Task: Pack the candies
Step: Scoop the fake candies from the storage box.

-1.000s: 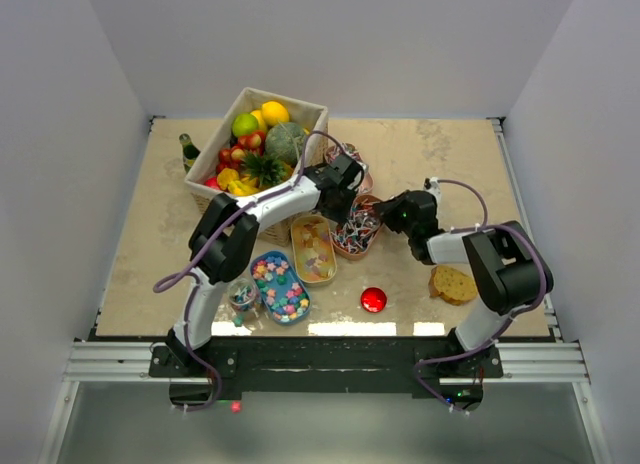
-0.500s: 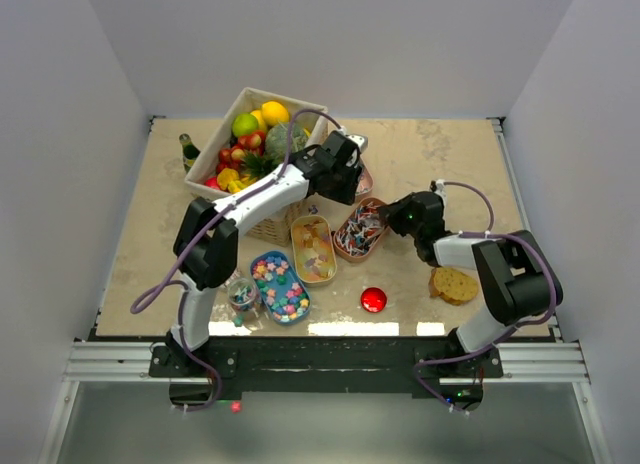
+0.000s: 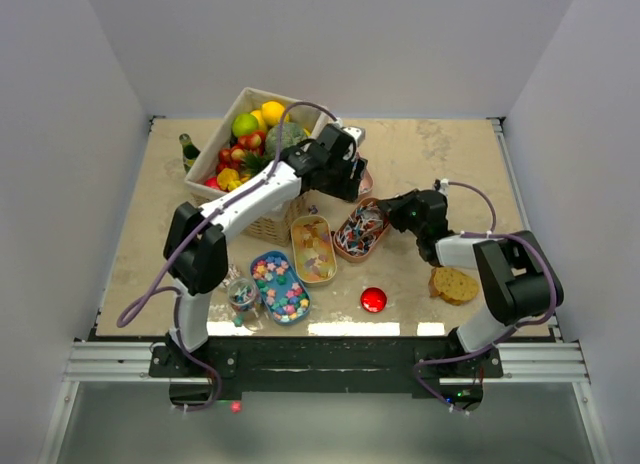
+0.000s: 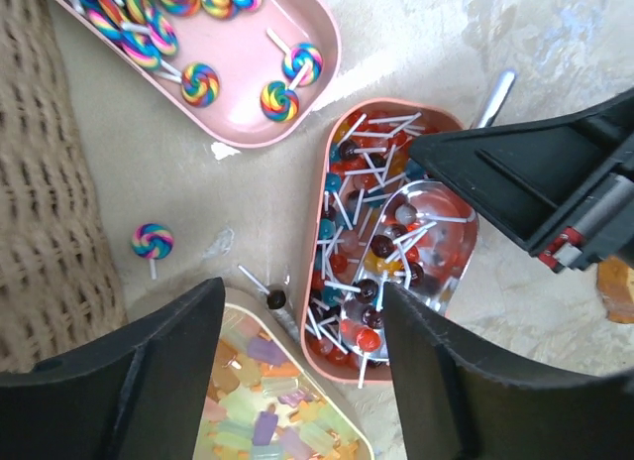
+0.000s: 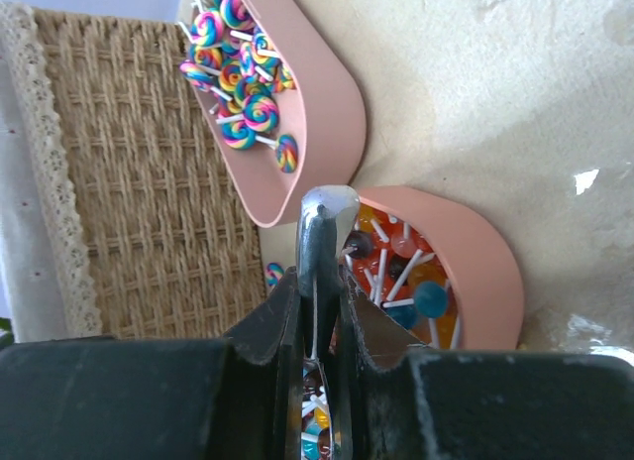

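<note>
Gripping scoop (image 4: 437, 228) among lollipops (image 4: 346, 282), right pincer (image 5: 320, 289)

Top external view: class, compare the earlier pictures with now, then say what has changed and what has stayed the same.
The left gripper lifted away from the tray of small lollipops, drew back toward the basket and opened; it holds nothing. The right gripper stayed shut on the spoon, whose bowl rests in that tray. Nothing else visibly shifted.

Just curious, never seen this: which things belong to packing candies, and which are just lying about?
Job: swirl lollipops, small lollipops, pastel candies, gummies, spoon in the right gripper.
Lying about: fruit basket, green bottle, red lid, bread slice.
</note>
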`<state>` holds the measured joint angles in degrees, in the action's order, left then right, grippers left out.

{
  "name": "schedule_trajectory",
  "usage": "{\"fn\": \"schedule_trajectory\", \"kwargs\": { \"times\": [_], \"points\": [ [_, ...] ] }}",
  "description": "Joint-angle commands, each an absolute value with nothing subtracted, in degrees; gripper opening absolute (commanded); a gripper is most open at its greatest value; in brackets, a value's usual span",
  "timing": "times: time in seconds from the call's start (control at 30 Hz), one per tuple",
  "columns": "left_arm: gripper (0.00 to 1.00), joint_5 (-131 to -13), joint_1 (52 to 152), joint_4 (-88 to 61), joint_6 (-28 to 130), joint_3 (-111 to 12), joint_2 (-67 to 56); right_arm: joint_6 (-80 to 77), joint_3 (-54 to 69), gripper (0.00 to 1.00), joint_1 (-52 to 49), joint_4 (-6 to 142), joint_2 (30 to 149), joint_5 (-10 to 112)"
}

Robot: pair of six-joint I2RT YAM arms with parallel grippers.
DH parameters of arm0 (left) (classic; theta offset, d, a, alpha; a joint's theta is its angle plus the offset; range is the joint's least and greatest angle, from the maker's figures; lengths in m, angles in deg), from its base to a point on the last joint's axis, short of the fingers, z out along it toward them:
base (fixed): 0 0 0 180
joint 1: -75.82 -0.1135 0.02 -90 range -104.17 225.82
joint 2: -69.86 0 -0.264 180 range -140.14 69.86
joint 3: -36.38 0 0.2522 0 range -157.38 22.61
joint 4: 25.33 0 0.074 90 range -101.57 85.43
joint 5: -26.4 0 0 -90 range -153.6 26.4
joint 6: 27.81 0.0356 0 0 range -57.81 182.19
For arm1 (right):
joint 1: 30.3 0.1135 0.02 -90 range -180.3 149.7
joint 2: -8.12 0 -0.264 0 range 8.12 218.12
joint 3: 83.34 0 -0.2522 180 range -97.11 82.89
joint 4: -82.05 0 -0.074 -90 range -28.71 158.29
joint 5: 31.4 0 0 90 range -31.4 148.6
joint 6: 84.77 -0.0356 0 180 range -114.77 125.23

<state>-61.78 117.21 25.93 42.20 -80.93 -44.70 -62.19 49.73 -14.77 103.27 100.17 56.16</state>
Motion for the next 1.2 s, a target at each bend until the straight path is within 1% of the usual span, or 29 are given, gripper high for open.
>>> {"fn": "schedule_trajectory", "kwargs": {
  "times": [0.0,0.17,0.3,0.57,0.83,1.03,1.17],
  "points": [
    [0.73,-59.4,117.0,26.5,42.1,-84.7,-38.2,-65.2,49.8,0.00,-15.3,108.0,97.3,53.3],
    [0.78,-57.5,115.7,27.8,41.4,-85.4,-34.8,-65.7,49.4,0.00,-15.3,107.1,95.4,51.7],
    [0.78,-57.5,112.8,30.5,39.9,-85.0,-32.4,-66.1,48.3,0.00,-15.1,105.1,93.0,50.0],
    [0.82,-55.6,105.8,29.5,38.0,-72.8,-20.0,-67.0,45.6,0.00,-12.7,99.7,87.3,49.8],
    [0.85,-49.5,102.1,31.1,37.0,-64.9,-12.8,-68.4,41.3,0.00,-1.7,97.7,86.5,54.4],
    [0.87,-48.6,99.6,31.1,35.9,-61.3,-8.5,-68.4,36.8,0.00,5.7,97.4,88.8,57.2],
    [0.88,-48.6,98.9,31.6,35.7,-60.6,-7.7,-67.8,33.8,0.00,10.4,96.9,91.2,58.0]
  ]
}}
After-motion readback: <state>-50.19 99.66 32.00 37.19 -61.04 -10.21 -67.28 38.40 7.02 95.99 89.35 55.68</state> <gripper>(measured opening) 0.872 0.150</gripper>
